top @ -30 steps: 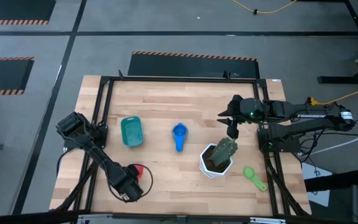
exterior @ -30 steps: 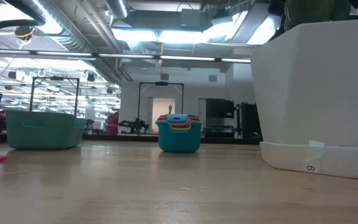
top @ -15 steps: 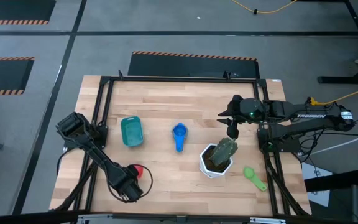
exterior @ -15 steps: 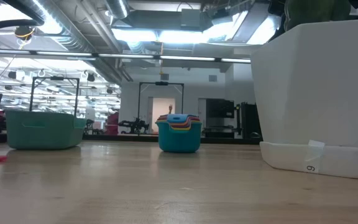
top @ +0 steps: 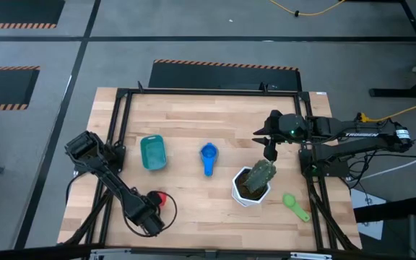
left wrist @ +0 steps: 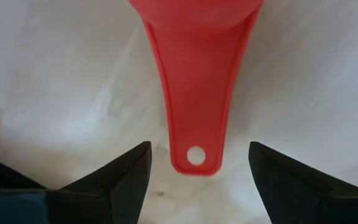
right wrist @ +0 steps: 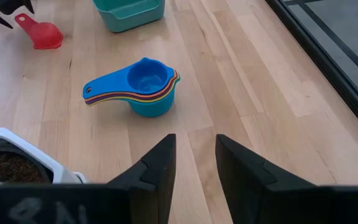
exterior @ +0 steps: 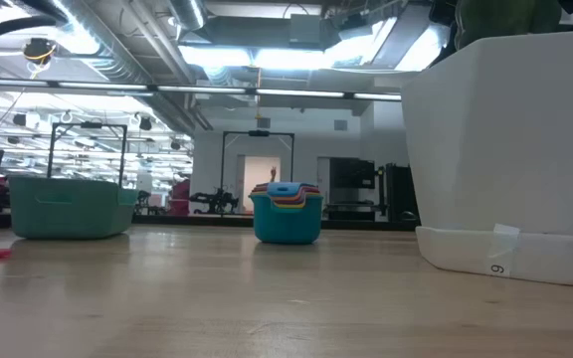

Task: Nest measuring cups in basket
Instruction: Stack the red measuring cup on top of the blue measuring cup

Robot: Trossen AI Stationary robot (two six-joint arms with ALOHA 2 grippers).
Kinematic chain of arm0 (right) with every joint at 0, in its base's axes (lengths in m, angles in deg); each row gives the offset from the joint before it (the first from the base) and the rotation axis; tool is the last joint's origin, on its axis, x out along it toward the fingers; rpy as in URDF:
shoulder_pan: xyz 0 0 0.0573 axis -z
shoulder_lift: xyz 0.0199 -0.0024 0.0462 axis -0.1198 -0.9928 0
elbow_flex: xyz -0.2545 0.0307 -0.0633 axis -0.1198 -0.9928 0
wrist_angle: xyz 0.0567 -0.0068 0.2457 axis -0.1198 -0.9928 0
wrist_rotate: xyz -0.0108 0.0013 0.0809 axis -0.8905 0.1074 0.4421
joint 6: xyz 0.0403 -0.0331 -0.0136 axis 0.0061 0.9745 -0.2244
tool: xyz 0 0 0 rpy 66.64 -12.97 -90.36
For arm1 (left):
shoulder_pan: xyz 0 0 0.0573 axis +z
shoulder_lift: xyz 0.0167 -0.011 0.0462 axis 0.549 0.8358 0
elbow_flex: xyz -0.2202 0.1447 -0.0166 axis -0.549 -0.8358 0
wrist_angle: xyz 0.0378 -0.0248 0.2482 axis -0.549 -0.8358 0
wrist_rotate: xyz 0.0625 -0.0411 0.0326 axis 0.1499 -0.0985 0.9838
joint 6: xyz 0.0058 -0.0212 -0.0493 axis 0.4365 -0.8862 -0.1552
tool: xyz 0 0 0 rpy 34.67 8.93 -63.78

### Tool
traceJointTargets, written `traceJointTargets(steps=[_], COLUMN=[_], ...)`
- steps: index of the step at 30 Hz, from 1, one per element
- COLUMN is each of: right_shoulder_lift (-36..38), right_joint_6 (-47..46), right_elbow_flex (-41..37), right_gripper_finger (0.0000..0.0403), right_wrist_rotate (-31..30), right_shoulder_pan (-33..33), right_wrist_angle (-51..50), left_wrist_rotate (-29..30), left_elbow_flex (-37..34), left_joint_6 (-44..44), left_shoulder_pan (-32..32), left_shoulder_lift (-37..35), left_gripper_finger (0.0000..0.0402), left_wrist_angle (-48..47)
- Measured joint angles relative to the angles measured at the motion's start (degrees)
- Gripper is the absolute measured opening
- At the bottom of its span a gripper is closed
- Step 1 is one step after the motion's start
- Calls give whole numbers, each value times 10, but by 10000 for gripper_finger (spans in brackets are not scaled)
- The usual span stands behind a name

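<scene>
A red measuring cup [left wrist: 197, 74] lies on the table near its near left corner [top: 160, 196]. My left gripper [left wrist: 199, 149] points down over the free end of the cup's handle, open. One finger stands on each side of the handle without touching it. A stack of nested cups [top: 208, 157], blue on top, stands mid-table [right wrist: 138, 87]. The teal basket [top: 153, 153] stands to its left. A green cup [top: 295, 205] lies at the near right. My right gripper [right wrist: 194, 162] hangs open above the table's right side [top: 269, 148], with nothing between its fingers.
A white pot with a green plant [top: 253, 182] stands between the nested stack and the green cup, below my right gripper. A black frame [top: 121, 130] runs around the wooden table top. Bare wood lies between the basket, the stack and the red cup.
</scene>
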Motion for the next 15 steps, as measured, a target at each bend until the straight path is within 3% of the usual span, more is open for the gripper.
traceJointTargets(steps=[4, 15], right_shoulder_lift=[0, 0], right_joint_6=[0, 0], right_elbow_flex=[0, 0], right_gripper_finger=[117, 117], right_wrist_rotate=[0, 0], right_shoulder_pan=[0, 0], right_wrist_angle=[0, 0], left_wrist_rotate=[21, 9], left_elbow_flex=[-2, -47], left_joint_6=[0, -18], left_shoulder_pan=[-4, -5], left_shoulder_lift=[0, -4], left_gripper_finger=[263, 263], left_wrist_angle=[1, 46])
